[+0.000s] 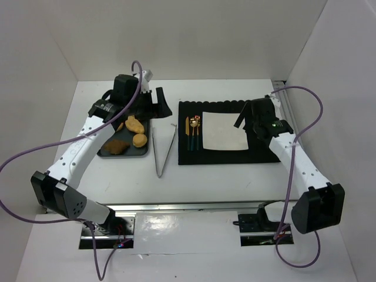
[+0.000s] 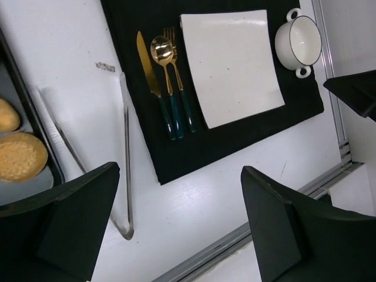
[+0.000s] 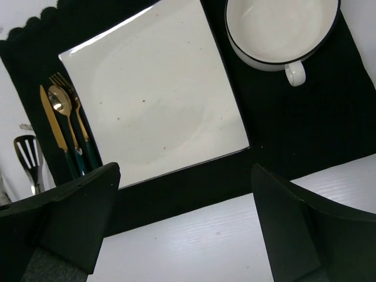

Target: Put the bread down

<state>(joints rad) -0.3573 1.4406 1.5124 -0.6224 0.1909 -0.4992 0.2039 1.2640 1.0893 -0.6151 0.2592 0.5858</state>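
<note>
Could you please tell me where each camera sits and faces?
Top external: above, behind the bases, looking down on the table; left arm and right arm show.
Left wrist: on the left arm, facing tongs and cutlery; open left gripper shows.
Right wrist: above plate and bowl, looking down; open right gripper shows.
All three share plate and cutlery.

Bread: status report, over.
Left gripper open, empty; right gripper open, empty. Bread on the tray, none on the plate. Tongs lie on the table between tray and mat.
</note>
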